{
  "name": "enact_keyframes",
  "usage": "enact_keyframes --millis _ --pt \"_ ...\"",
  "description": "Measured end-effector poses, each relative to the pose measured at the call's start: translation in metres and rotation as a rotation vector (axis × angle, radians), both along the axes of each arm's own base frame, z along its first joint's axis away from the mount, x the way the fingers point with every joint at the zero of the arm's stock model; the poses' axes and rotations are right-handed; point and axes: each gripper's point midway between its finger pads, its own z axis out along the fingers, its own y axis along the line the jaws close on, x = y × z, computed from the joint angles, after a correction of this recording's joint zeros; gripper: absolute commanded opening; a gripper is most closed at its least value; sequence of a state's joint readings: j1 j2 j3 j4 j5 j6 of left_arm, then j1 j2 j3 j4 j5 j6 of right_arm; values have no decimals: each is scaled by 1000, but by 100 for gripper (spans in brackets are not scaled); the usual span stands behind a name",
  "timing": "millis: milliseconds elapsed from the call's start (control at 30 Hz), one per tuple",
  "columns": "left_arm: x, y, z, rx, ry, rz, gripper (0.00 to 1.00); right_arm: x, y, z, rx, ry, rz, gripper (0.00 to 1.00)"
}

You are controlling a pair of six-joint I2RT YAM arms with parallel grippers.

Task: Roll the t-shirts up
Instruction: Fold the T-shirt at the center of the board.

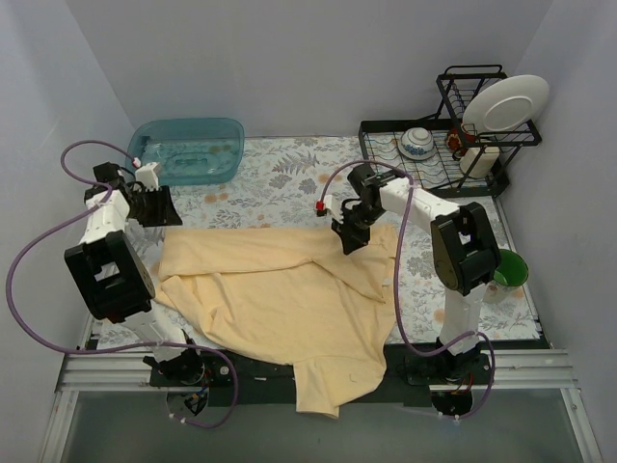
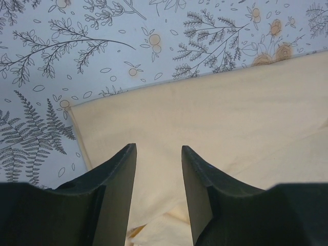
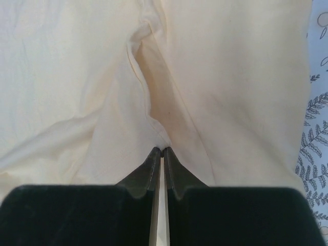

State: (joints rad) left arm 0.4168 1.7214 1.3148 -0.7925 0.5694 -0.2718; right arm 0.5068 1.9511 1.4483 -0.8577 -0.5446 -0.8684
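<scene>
A pale yellow t-shirt (image 1: 289, 299) lies crumpled across the floral table, with one part hanging over the near edge. My right gripper (image 1: 350, 239) is shut on a fold of the t-shirt (image 3: 215, 77) near its far right part; the cloth bunches into a ridge at the tips. My left gripper (image 1: 154, 207) is open and empty, above the shirt's far left corner. In the left wrist view the fingers (image 2: 120, 174) frame flat shirt cloth (image 2: 230, 118) with nothing between them.
A teal plastic tub (image 1: 188, 149) stands at the back left. A black dish rack (image 1: 448, 145) with a white plate and a bowl stands at the back right. A green cup (image 1: 508, 271) sits by the right arm. White walls enclose the table.
</scene>
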Motion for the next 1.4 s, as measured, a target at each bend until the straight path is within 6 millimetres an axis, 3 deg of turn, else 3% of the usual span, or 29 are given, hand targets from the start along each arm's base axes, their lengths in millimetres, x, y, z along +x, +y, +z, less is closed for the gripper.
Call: enact_keyframes --millis 133,267,367,400,467,567,633,733,833,933,1033,1100,1233,1400 --pt "0 -3 14 3 -42 -11 40 -5 7 8 5 -10 23 8" --pt "-4 -6 21 9 -66 -23 40 -25 16 8 -7 12 74 8" --pt "-11 -9 22 14 -74 -36 41 -56 23 11 -11 44 137 16" --pt "-14 -10 21 16 -75 -41 41 -69 26 13 -12 60 164 26" --pt "-21 -13 19 18 -72 -49 42 -94 31 18 -11 100 213 36" --pt "-32 -18 14 20 -64 -58 43 -123 45 29 14 151 266 38" --pt "-37 -19 11 21 -55 -59 44 -126 50 36 27 156 252 38" --pt "-36 -15 6 35 -44 -45 47 -104 44 45 41 139 155 41" --pt "-31 -9 1 48 -28 -13 55 -52 23 50 54 91 -17 43" --pt "-19 2 -7 60 1 25 65 9 -24 50 43 38 -234 47" --pt "-6 13 -16 73 24 60 71 51 -67 43 15 3 -392 50" --pt "-1 18 -23 77 43 78 73 68 -86 36 -11 -3 -458 51" --pt "7 25 -34 77 82 110 73 92 -102 17 -51 0 -532 51" --pt "11 30 -47 77 125 134 74 106 -119 -9 -90 36 -587 52"
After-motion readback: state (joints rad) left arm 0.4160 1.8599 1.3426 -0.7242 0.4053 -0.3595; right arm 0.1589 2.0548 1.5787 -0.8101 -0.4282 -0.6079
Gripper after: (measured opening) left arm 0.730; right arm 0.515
